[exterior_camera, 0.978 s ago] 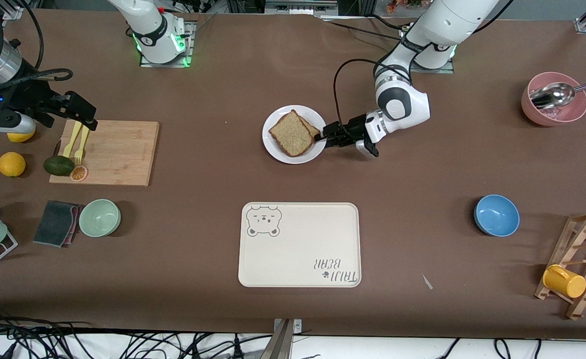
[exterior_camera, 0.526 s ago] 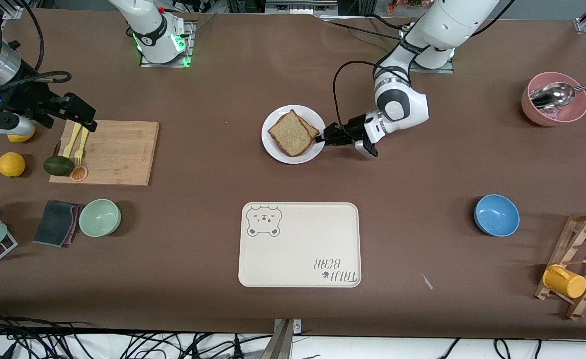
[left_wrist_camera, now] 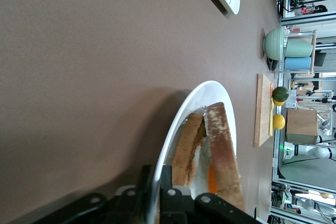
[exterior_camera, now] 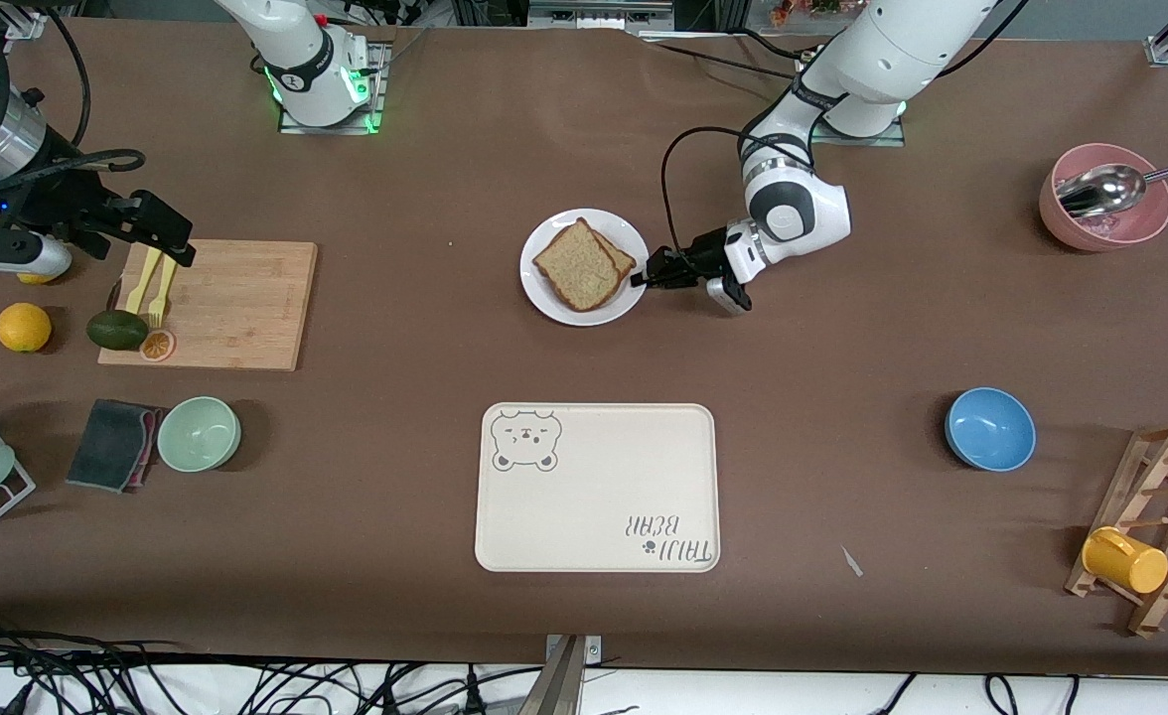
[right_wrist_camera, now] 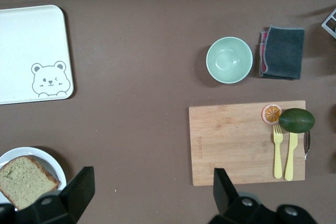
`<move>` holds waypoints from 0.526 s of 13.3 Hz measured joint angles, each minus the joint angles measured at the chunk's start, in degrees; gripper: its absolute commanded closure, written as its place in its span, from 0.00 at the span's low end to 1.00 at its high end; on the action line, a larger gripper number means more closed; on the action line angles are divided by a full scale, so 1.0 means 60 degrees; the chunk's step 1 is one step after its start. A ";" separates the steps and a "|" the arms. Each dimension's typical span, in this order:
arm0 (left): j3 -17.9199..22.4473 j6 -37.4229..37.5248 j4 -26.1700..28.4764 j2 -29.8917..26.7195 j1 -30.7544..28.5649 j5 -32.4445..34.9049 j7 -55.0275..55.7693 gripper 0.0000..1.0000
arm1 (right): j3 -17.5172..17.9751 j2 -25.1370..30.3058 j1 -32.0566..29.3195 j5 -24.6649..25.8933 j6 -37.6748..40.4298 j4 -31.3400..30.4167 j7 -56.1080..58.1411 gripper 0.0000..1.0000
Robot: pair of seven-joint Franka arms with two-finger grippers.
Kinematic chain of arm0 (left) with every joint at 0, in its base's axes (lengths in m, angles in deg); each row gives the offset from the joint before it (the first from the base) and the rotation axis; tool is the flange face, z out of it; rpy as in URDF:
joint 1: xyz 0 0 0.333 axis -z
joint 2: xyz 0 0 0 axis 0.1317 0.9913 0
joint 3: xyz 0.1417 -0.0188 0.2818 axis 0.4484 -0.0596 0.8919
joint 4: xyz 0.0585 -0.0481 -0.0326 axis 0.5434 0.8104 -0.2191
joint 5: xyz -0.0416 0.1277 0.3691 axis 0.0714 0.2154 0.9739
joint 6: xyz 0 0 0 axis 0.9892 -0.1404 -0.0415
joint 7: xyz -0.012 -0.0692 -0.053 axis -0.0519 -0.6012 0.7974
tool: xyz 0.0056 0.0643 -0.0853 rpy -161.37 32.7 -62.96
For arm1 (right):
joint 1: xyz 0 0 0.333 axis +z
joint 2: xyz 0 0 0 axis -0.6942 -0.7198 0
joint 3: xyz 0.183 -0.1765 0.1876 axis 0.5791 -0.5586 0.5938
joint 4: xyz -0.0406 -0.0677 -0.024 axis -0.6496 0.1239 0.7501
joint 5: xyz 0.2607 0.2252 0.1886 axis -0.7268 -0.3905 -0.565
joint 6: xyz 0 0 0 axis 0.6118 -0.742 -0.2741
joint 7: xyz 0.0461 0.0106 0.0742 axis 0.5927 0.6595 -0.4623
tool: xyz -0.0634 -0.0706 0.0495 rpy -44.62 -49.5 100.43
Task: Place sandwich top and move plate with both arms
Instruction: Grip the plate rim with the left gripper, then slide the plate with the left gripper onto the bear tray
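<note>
Plate (exterior_camera: 549, 296) rim clamped between left gripper (exterior_camera: 644, 281) fingers, sandwich top (exterior_camera: 575, 265) just beside; right gripper (exterior_camera: 172, 243) fingers apart.

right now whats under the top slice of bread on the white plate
Under the sandwich top lies a second slice, its crust edge sticking out, on the plate. The left wrist view shows white and orange filling between them; most of it is covered.

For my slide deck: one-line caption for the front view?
Left gripper shut on the plate rim, sandwich top in place; right gripper open over the cutting board.
</note>
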 measured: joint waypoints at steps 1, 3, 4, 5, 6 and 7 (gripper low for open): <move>-0.0006 0.0048 -0.0023 -0.0005 0.0001 -0.0013 -0.0007 1.00 | 0.0000 0.0000 0.0000 0.0000 -0.0025 0.0000 0.0000 0.00; -0.0006 0.0045 -0.0037 -0.0004 0.0001 -0.0013 -0.0021 1.00 | 0.0000 0.0000 0.0000 0.0000 -0.0080 0.0000 -0.0003 0.00; -0.0006 0.0045 -0.0045 -0.0004 0.0000 -0.0013 -0.0028 1.00 | 0.0000 0.0000 0.0000 0.0000 -0.0104 0.0000 -0.0003 0.00; -0.0004 0.0040 -0.0063 -0.0004 0.0000 -0.0013 -0.0037 1.00 | 0.0000 0.0000 0.0000 0.0000 -0.0115 0.0000 -0.0004 0.00; 0.0009 0.0019 -0.0116 -0.0004 -0.0003 -0.0013 -0.0039 1.00 | 0.0000 0.0000 0.0000 0.0000 -0.0120 0.0000 -0.0004 0.00; 0.0046 -0.0015 -0.0211 -0.0004 -0.0014 -0.0014 -0.0039 1.00 | 0.0000 0.0000 0.0000 0.0001 -0.0122 0.0000 -0.0003 0.00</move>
